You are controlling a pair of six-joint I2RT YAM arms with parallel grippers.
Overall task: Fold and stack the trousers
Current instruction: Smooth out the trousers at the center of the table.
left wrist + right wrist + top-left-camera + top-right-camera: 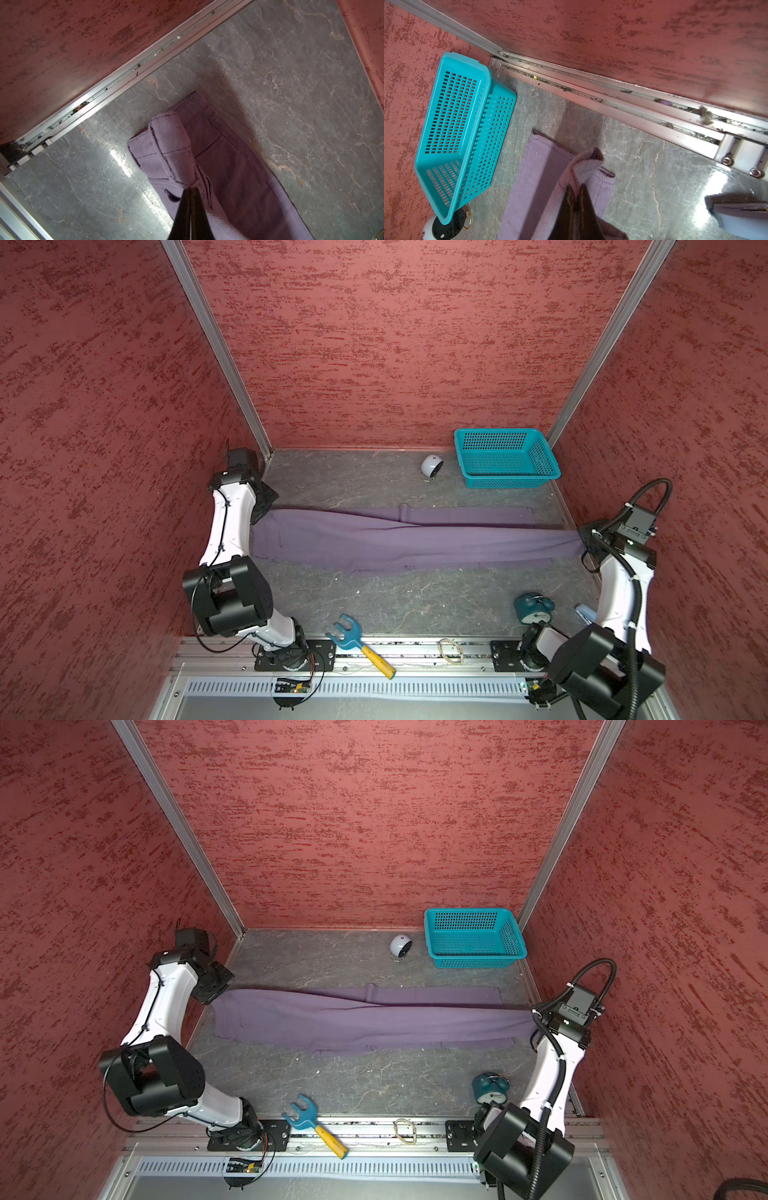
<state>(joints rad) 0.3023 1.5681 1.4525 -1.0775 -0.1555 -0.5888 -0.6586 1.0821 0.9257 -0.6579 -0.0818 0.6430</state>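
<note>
Left wrist to right wrist: trousers strung between both arms, folding barely under way

**Progress.** Left pincer [190, 190] is pressed together on the waistband [166, 135], with that corner lifted well off the desk [374, 601]. Trousers [395, 541] lie across mid-desk, waist by the left wall, legs running to the right wall. Far leg lies flat on the desk. Near leg is drawn taut toward the right pincer [578, 188], which pinches its hem [588, 164] clear of the surface.

Judgement: the leg-on-leg lengthwise fold is the step in hand, and the edges are not yet matched. Left to do: lay the legs together, fold crosswise, stack. Teal basket [509, 482] at the back right holds nothing and looks too small for the unfolded garment.

**Materials.**
- **Waistband:** thick twill with a plainly ribbed weave, dark double stitching, and a belt loop by the pincer tips.
- **Cloth:** muted purple and soft, with long shallow wrinkles; it droops between the two grips.
- **Hem:** turned and stitched, with the paler inside face showing.
- **Desk:** grey, marbled, glossy and hard.
- **Basket:** rigid plastic lattice, rectangular, with flared walls.
</note>
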